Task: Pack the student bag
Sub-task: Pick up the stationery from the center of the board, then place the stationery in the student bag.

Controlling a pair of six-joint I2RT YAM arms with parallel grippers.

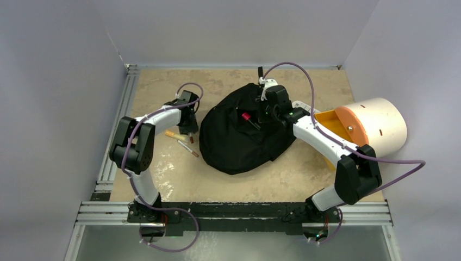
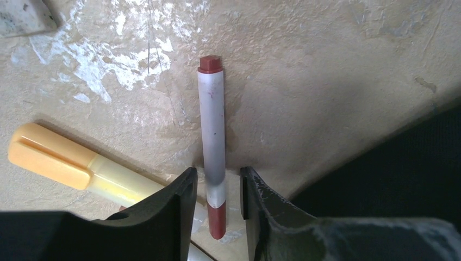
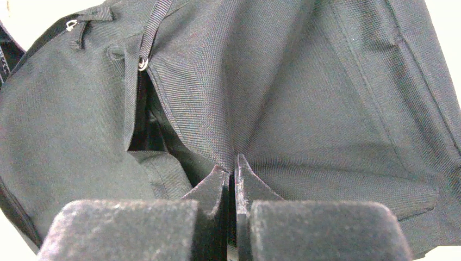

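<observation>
**Left gripper (image 2: 217, 179).** The jaws are partly open and hold nothing. They straddle the near end of a white marker (image 2: 212, 136) with red-brown ends, with a small gap on each side. The marker lies flat on the table (image 1: 304, 174). Its long axis runs straight out from the gripper, along the slot between the fingers (image 2: 174, 206) and across the closing direction. A squeeze from this position should therefore catch the barrel squarely. An orange-capped highlighter (image 2: 54, 160) lies just left of the marker at a slant, and its pale end passes under the left finger. It may get nudged.

**Right gripper (image 3: 231, 174).** The jaws are fully closed on a fold of the bag's fabric, lifting it beside a dark slit.

**Bag (image 1: 244, 136).** It lies mid-table, just right of the left gripper and the pens. Its black edge shows at the right of the left wrist view. The left arm is the nearer one to the marker, so the carry to the bag is a short one to the right.

**Containers.**
- Bag: a red-tipped pen (image 1: 249, 118) lies at the raised fold. Whether it is inside or on top cannot be told. The interior is not visible.
- Cream-and-orange cylinder (image 1: 380, 125): it lies on its side at the far right. Its contents are not visible.
</observation>
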